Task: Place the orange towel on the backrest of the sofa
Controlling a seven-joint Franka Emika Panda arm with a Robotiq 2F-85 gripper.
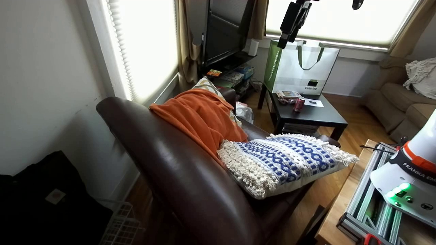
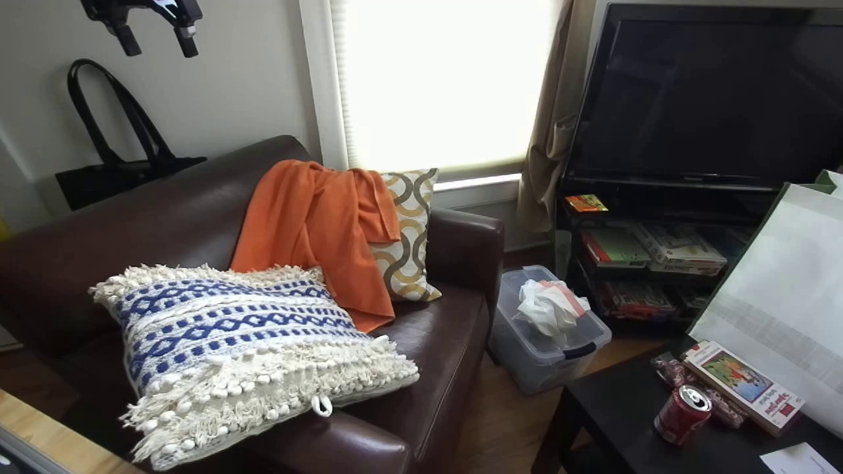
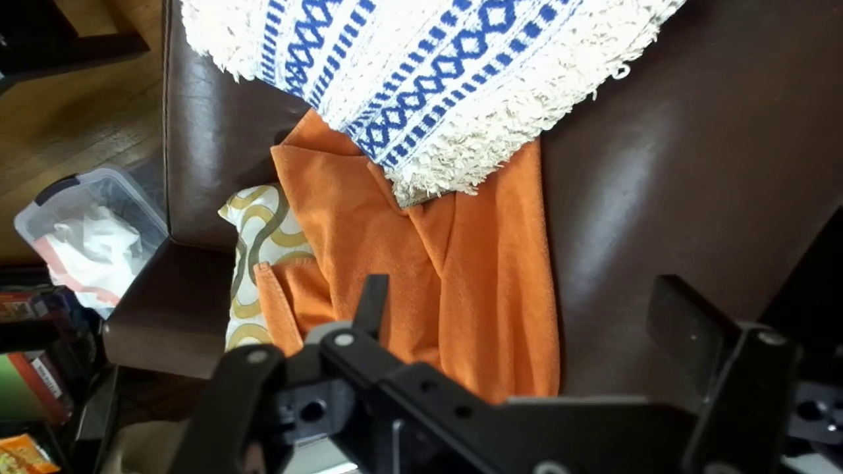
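The orange towel (image 1: pixel 201 119) (image 2: pixel 309 230) lies in loose folds against the front of the sofa's dark brown leather backrest (image 1: pixel 177 170) (image 2: pixel 164 210). Its upper end is near the backrest's top edge; its lower end reaches the seat. It partly covers the patterned cushion (image 2: pixel 411 230). The blue-and-white knitted pillow (image 1: pixel 286 160) (image 2: pixel 244 342) overlaps part of it. My gripper (image 2: pixel 160 51) is open and empty, high above the sofa; it also shows in an exterior view (image 1: pixel 289 30). In the wrist view, the open fingers (image 3: pixel 523 289) are above the towel (image 3: pixel 494 283) and backrest (image 3: pixel 632 204).
A black coffee table (image 1: pixel 313 114) holds a large white bag (image 1: pixel 303 71), a red can (image 2: pixel 683 413) and a book. A clear plastic bin (image 2: pixel 546 355) stands beside the sofa arm (image 2: pixel 467 243). A black tote (image 2: pixel 125 164) is behind the backrest. A TV (image 2: pixel 711 99) stands beyond.
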